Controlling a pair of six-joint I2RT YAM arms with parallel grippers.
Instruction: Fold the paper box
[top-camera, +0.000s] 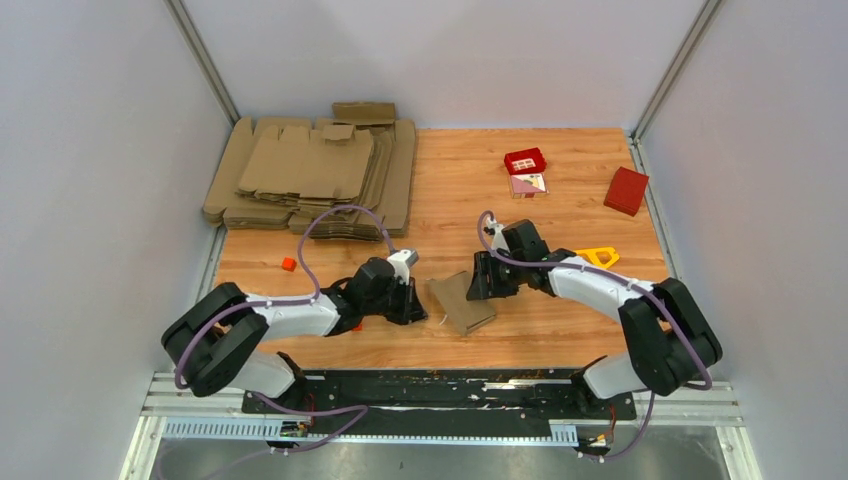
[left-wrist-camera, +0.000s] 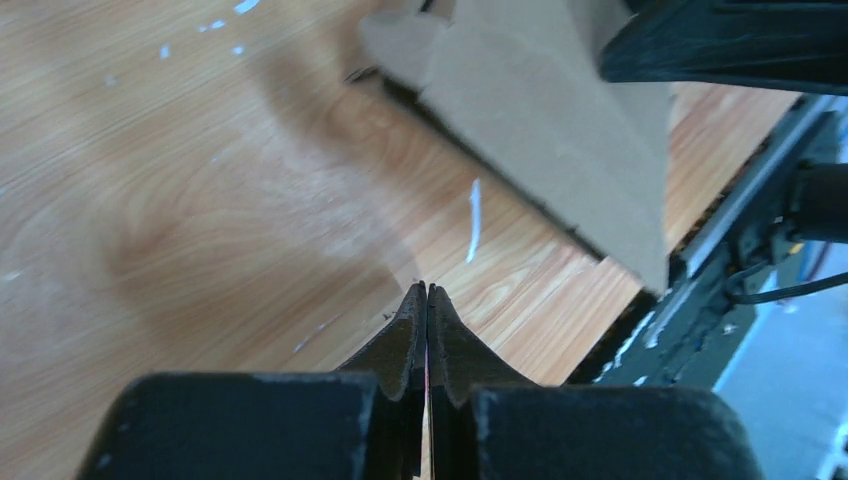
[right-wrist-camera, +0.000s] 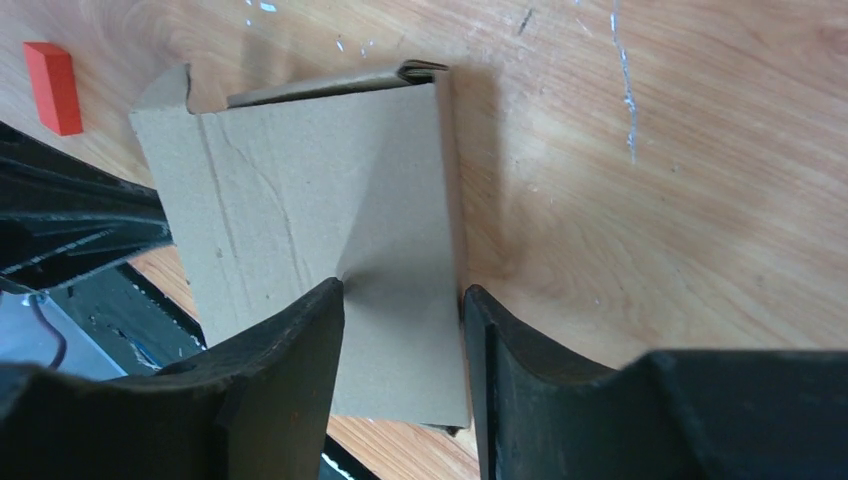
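While the overhead camera alone gives me the whole wooden table (top-camera: 450, 180), with the big pile of flat blanks (top-camera: 310, 175) in its far left corner and the red box (top-camera: 626, 190) far right, only the wrist cameras tell me about the jaws. Both arms lean inward near the front edge, where the paper box (top-camera: 462, 303) lies flattened between them. From above, its long axis runs roughly far to near, the near end skewed toward the right arm. The right gripper (right-wrist-camera: 400, 300) stands half apart astride one long edge of the box, cardboard between its fingers; whether it pinches I cannot tell. That view also shows a diagonal crease across the top panel and a small flap at a far corner. On the left wrist view, the left gripper (left-wrist-camera: 427, 290) has its tips pressed together on nothing, just short of the box. A small orange block (top-camera: 288, 264) sits off to the left.
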